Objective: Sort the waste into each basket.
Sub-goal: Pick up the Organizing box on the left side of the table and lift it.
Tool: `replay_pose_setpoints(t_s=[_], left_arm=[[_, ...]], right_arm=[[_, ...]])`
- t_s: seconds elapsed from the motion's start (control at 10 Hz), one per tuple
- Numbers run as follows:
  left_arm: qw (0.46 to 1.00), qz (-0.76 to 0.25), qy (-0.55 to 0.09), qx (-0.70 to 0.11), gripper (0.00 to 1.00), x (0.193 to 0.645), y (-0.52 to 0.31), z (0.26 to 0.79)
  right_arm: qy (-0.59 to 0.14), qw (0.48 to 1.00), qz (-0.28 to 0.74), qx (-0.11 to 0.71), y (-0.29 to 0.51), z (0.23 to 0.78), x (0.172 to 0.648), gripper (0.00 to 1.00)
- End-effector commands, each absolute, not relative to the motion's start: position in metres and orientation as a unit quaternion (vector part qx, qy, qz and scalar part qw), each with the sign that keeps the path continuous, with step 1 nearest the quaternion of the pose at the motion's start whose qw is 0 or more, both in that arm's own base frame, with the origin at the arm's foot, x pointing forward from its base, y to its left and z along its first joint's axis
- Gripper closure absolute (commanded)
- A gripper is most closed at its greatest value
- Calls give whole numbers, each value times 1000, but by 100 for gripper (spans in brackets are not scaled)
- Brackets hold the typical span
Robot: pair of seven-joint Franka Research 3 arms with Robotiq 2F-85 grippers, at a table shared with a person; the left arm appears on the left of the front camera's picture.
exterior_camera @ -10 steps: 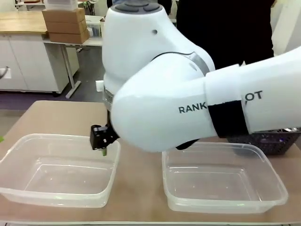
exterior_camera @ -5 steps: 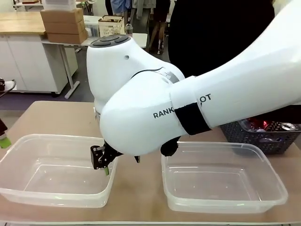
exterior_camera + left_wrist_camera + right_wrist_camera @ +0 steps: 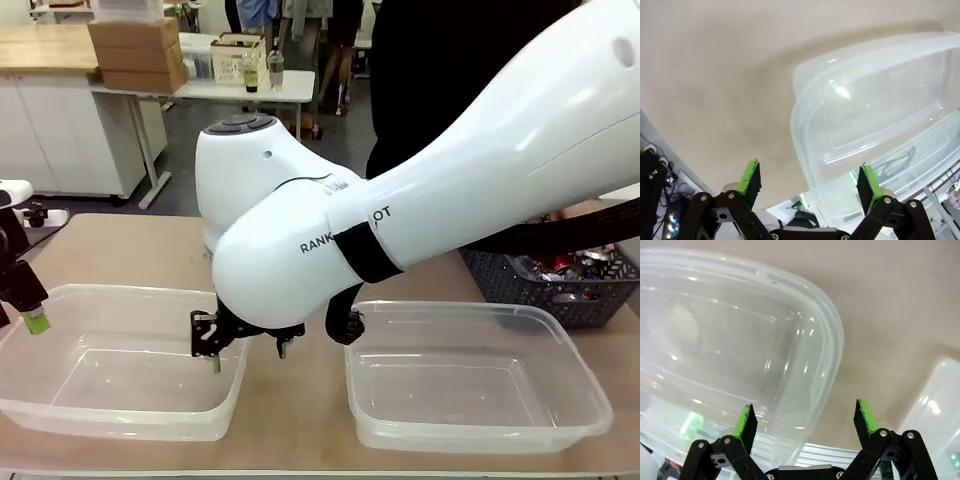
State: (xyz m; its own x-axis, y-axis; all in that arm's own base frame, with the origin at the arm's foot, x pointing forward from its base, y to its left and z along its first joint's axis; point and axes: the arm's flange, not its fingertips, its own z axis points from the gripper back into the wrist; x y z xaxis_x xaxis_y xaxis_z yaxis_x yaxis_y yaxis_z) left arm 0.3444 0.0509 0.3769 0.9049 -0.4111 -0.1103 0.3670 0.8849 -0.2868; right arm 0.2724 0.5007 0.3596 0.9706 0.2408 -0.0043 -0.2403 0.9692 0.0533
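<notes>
Two clear baskets stand side by side on the table, the left one and the right one, both with nothing in them. Waste shows as red-and-silver cans lying in a dark grey lattice basket at the far right. My right arm reaches across the middle, and its gripper hangs open and holds nothing over the left basket's right rim. In the right wrist view the right gripper straddles that rim. My left gripper is open at the left basket's left edge, and nothing sits between its fingers.
A person in dark clothes stands behind the table. A strip of bare tabletop separates the two clear baskets. In the right wrist view the right basket's corner shows. Cabinets and a cardboard box are far behind.
My right arm has swung down and back, uncovering the grey basket, and its gripper has sunk to the left basket's right rim. My left gripper has come into view at the left edge.
</notes>
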Motion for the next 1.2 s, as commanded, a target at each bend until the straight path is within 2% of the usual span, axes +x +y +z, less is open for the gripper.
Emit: replay_pose_setpoints(t_s=[0.0, 0.1, 0.2, 0.3, 0.4, 0.5, 0.6, 0.7, 0.8, 1.1], left_arm=[[967, -220, 59, -110, 0, 251, 31, 316], [967, -225, 62, -106, 54, 249, 31, 311], [967, -227, 58, -100, 58, 246, 29, 306], [966, -235, 52, -97, 59, 244, 25, 304], [965, -237, 54, -94, 100, 244, 23, 303], [965, -240, 54, -95, 100, 243, 23, 301], [964, -239, 55, -100, 100, 242, 22, 301], [964, -240, 54, -100, 96, 242, 21, 300], [964, -240, 53, -103, 100, 242, 21, 301], [967, -228, 39, -106, 100, 244, 21, 313]], right_arm=[[-2, 995, 96, 35, 515, 362, 271, 0], [5, 995, 96, 34, 515, 362, 272, 0], [14, 995, 98, 31, 517, 362, 271, 56], [14, 995, 97, 29, 518, 362, 271, 56], [13, 995, 96, 28, 518, 362, 272, 100], [15, 995, 96, 28, 519, 362, 272, 61], [17, 995, 96, 29, 518, 362, 272, 100], [19, 995, 95, 30, 517, 361, 272, 100], [21, 995, 94, 31, 516, 361, 272, 100], [27, 995, 88, 31, 508, 364, 272, 100]])
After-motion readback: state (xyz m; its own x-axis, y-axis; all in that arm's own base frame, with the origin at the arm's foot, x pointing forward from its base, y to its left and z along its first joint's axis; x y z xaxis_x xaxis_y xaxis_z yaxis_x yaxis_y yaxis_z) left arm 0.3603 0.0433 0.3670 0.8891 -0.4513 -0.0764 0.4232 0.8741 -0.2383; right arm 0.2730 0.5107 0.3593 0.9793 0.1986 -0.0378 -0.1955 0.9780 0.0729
